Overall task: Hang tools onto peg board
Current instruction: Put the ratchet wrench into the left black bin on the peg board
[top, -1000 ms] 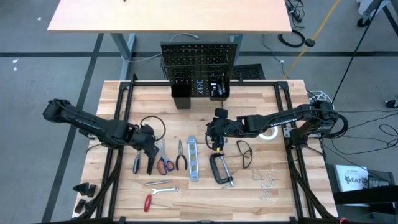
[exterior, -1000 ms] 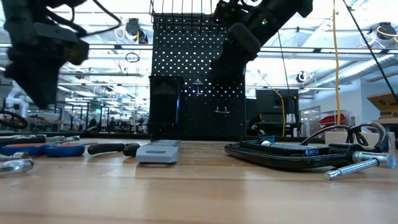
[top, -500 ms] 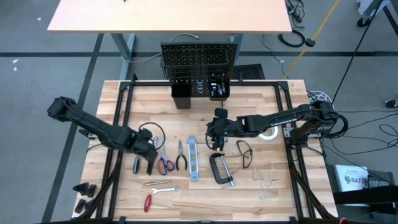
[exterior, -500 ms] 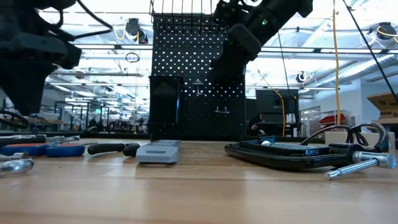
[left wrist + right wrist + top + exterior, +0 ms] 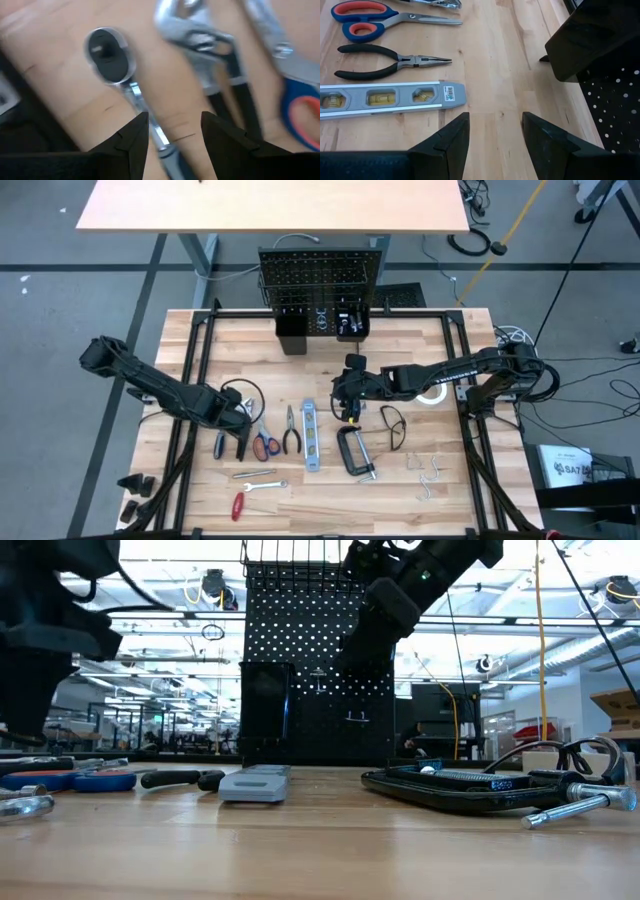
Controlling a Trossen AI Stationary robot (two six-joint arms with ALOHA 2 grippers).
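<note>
Left pincer (image 5: 170, 131): fingers spread, holding nothing, low over the pale wooden plank surface (image 5: 400, 340). Compared with a second ago, it has drawn back toward the front-left and sunk closer to the tools.

Silver ratchet wrench with round black head (image 5: 111, 56): lying flat just ahead of the left pincer, its shaft running into the gap between the fingers, contact not discernible.

Black-handled silver pliers (image 5: 215, 55): beside the wrench, flat.

Red-and-blue-handled scissors (image 5: 362, 21): next along the row.

Right pincer (image 5: 492, 131): fingers spread, empty, unmoved, raised above mid-surface.

Black-handled needle-nose pliers (image 5: 390, 62) and blue-silver level (image 5: 390, 99): flat, just ahead of it.

Upright black perforated peg board (image 5: 320, 280): at the far edge, well apart from both.
</note>
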